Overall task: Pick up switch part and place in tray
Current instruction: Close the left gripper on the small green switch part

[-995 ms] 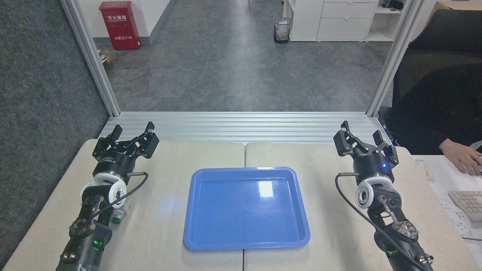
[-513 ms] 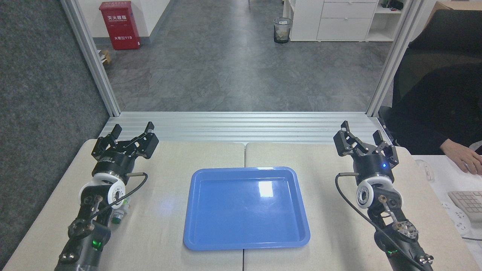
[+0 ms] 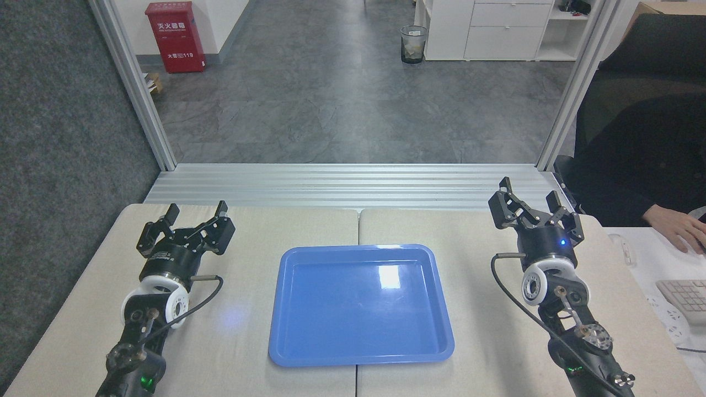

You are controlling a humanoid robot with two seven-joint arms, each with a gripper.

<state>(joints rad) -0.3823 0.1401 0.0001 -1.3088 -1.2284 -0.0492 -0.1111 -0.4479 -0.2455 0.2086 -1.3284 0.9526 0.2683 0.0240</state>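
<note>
The blue tray lies in the middle of the table with nothing in it. My left gripper hovers open to the left of the tray's far corner, nothing between its fingers. On the other side, my right gripper is open too, standing off the tray's far right corner. The switch part is hidden; my left arm's white wrist ring and forearm cover the table left of the tray.
A ribbed aluminium rail runs along the table's far edge. At the far right a person's hand rests on a white desk beside a keyboard. A seam splits the tabletop.
My left arm has drawn back toward me and lower, and it now covers the small green and white part that showed beside its wrist. The right arm has not moved.
</note>
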